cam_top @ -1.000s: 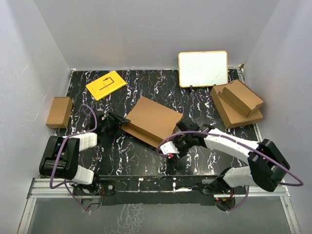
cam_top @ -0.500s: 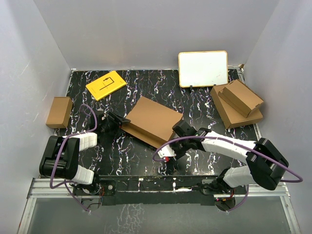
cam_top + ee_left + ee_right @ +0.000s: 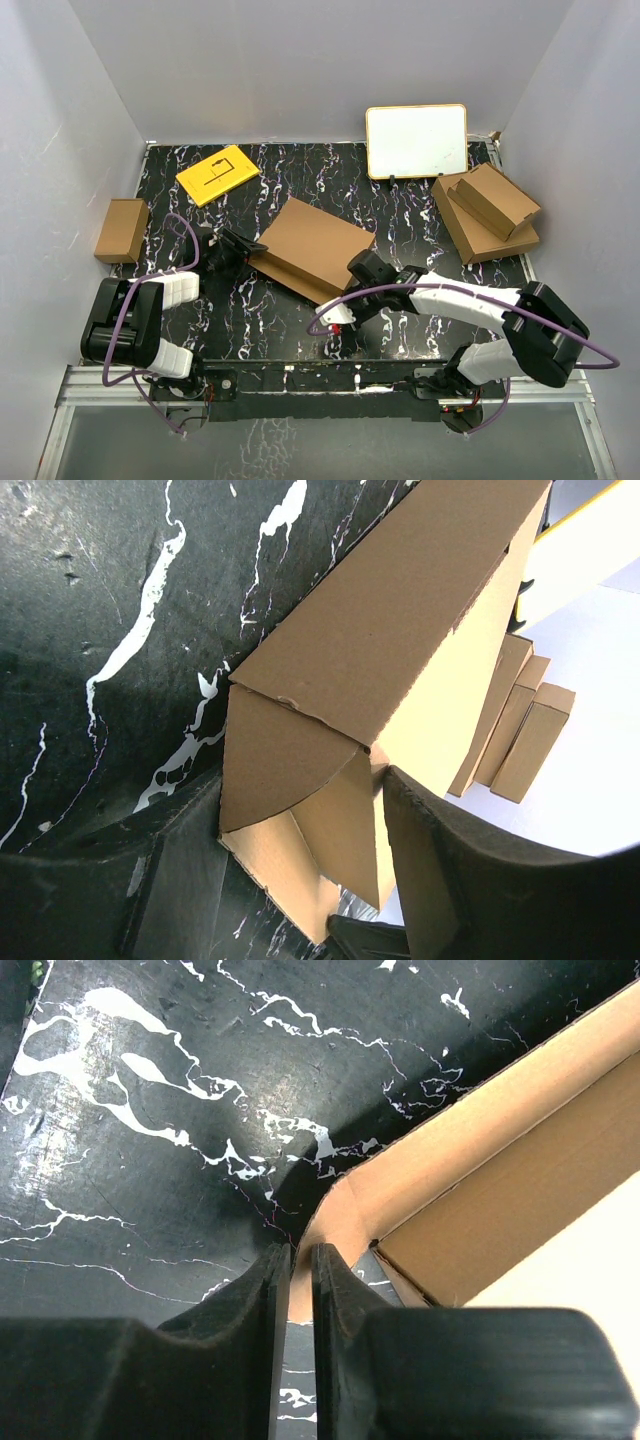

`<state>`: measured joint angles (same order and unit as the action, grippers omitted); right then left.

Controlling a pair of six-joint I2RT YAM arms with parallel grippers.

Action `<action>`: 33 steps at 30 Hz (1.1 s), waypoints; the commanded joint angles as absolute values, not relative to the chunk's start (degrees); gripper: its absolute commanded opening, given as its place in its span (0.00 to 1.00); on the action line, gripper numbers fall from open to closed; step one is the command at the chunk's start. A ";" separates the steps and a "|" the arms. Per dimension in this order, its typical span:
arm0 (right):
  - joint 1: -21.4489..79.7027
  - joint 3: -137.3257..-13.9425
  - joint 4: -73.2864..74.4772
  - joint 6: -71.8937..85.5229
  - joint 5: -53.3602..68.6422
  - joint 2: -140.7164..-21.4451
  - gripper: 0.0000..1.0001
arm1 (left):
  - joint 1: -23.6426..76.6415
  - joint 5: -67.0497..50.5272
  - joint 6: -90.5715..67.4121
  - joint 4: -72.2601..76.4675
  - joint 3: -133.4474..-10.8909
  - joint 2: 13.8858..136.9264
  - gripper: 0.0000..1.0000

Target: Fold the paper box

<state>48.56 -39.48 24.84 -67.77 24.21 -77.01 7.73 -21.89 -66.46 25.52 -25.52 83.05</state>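
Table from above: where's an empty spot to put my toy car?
The table is bare at the back between the yellow card and the whiteboard, and at the front-left, nearer than the paper box. The middle is crowded: the left gripper and right gripper are at that box. The right side holds stacked cardboard boxes.
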 commanded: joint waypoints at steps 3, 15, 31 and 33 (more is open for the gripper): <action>49.68 -40.59 22.28 -68.65 22.29 -78.20 0.11 | 8.00 -21.80 -63.87 22.82 -26.62 84.36 0.56; 51.24 -49.22 29.44 -73.21 21.43 -84.03 0.08 | 7.99 -22.39 -62.53 21.81 -27.20 85.41 0.56; 51.24 -55.60 31.90 -74.83 20.66 -86.41 0.08 | 7.95 -23.29 -61.65 22.06 -27.68 86.94 0.55; 51.20 -56.20 31.97 -74.96 20.94 -87.01 0.08 | 7.96 -23.35 -61.67 22.05 -27.60 87.00 0.55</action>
